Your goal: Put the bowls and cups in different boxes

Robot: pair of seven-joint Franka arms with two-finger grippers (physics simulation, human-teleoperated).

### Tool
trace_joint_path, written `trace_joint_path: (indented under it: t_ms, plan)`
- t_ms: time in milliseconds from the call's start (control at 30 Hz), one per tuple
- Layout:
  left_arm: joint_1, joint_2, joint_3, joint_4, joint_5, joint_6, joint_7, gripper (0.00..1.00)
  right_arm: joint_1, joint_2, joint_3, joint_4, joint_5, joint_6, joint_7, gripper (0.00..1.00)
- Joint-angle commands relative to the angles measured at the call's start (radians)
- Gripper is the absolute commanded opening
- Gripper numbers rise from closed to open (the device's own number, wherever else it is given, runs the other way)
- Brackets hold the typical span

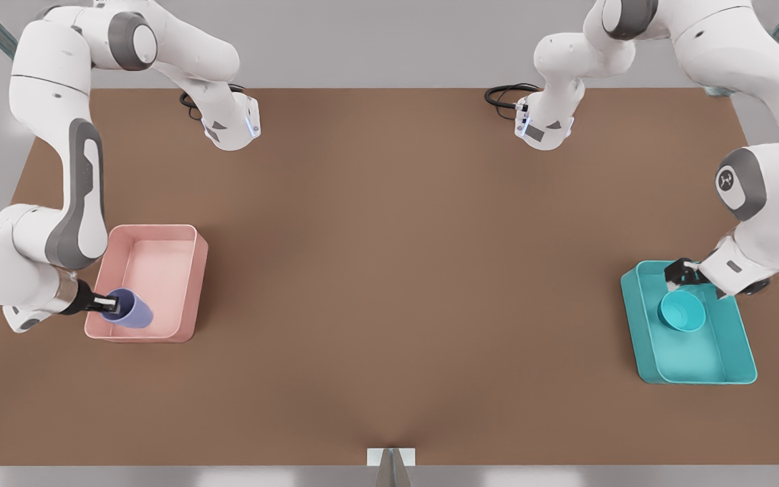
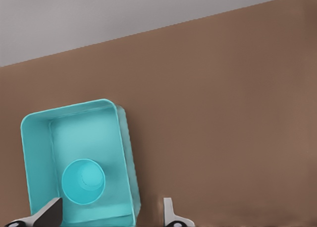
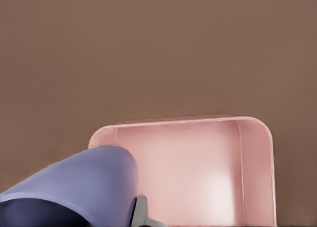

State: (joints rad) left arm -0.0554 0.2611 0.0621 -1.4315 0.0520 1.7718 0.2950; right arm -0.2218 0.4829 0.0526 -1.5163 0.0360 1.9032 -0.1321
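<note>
- The right gripper (image 1: 111, 305) clamps the lavender cup (image 1: 130, 309) (tipped on its side) over the pink box (image 1: 190, 284) near its corner.
- The left gripper (image 1: 681, 272), fingers spread, hovers just beside the teal bowl (image 1: 681, 311), which sits inside the teal box (image 1: 640, 318).

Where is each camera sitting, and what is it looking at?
Front view: high above the brown table, looking down; both white arms show, with the pink box on its left and the teal box on its right.
Left wrist view: rides the left gripper, open, looking down at the teal bowl in the teal box.
Right wrist view: rides the right gripper, which holds the lavender cup, tilted, over the pink box's edge.
Shared: the front view shows each box, the cup and the bowl too.
</note>
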Motion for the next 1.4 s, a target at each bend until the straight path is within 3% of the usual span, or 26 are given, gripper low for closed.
trace_joint_path:
  t_ms: [0,267,533,567,633,1000,1133,1300,1367]
  plan:
    - [-0.023,-0.017,-0.077,0.045,0.065,-0.319,-0.171,1.00,-0.002,0.028,0.000,0.001,-0.068,-0.066,-0.279,0.21]
    - [-0.012,-0.019,-0.077,0.134,0.014,-0.489,-0.189,1.00,-0.022,0.163,-0.007,0.002,-0.082,0.048,-0.278,0.21]
    - [-0.009,-0.008,-0.077,0.132,0.017,-0.466,-0.191,1.00,-0.033,0.221,-0.005,-0.002,-0.067,0.106,-0.281,0.21]
    - [-0.009,-0.006,-0.077,0.132,0.015,-0.466,-0.191,1.00,-0.033,0.223,-0.005,-0.002,-0.067,0.105,-0.279,0.30]
    - [-0.012,-0.006,-0.077,0.132,0.012,-0.471,-0.195,1.00,-0.033,0.224,-0.004,-0.004,-0.067,0.103,-0.279,1.00]
    - [-0.009,-0.011,-0.077,0.132,0.012,-0.503,-0.194,1.00,-0.034,0.165,0.006,-0.002,-0.067,0.004,-0.287,1.00]
    - [-0.009,-0.011,-0.077,0.132,0.014,-0.503,-0.192,1.00,-0.016,-0.013,0.013,0.004,-0.048,-0.203,-0.255,1.00]
    - [-0.009,-0.008,-0.077,0.132,0.015,-0.500,-0.192,1.00,0.050,-0.300,0.015,0.015,-0.047,-0.403,0.049,1.00]
    - [-0.009,-0.008,-0.077,0.132,0.014,-0.500,-0.192,1.00,0.068,-0.316,0.013,0.038,-0.045,-0.451,0.092,1.00]
